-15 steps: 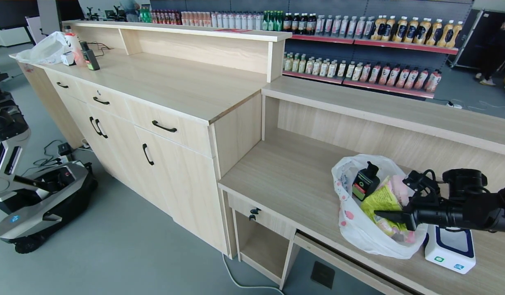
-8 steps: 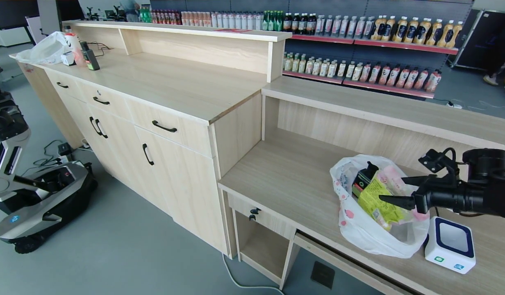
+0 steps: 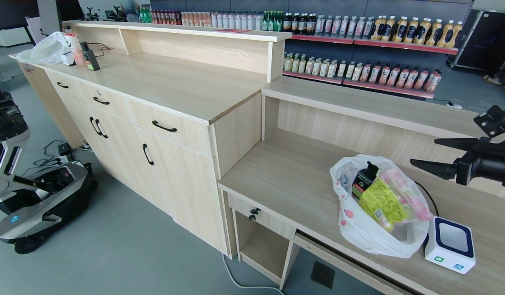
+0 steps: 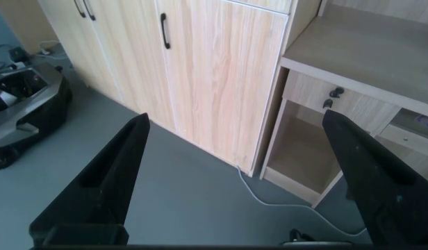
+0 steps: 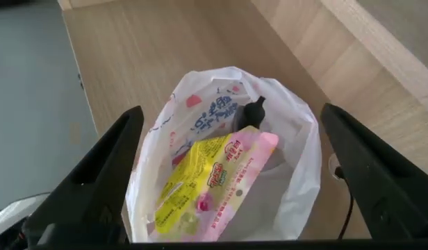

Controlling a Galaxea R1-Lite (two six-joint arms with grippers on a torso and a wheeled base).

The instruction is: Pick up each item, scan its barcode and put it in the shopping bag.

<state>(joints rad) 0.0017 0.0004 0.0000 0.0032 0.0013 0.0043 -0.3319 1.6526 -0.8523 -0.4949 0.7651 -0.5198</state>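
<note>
A white plastic shopping bag (image 3: pixel 361 233) lies open on the low counter, holding a yellow and pink snack packet (image 3: pixel 385 200) and a dark bottle with a black cap (image 3: pixel 364 177). The wrist view looks down on the same bag (image 5: pixel 301 167), packet (image 5: pixel 214 180) and bottle (image 5: pixel 247 114). A white barcode scanner (image 3: pixel 450 246) stands just right of the bag. My right gripper (image 3: pixel 433 155) hangs open and empty above and to the right of the bag. My left gripper (image 4: pixel 235 180) is open over the grey floor beside the cabinets.
The low counter (image 3: pixel 293 172) has a raised back ledge (image 3: pixel 379 106) and a taller cabinet (image 3: pixel 187 94) on its left. Drink shelves (image 3: pixel 359 49) stand behind. Another bag, a bottle and a handheld device sit on the far counter end (image 3: pixel 60 51). A wheeled robot base (image 3: pixel 39 200) rests on the floor.
My right gripper has let go of the snack packet, which now lies in the bag, and has risen up and back to the right, opening wider.
</note>
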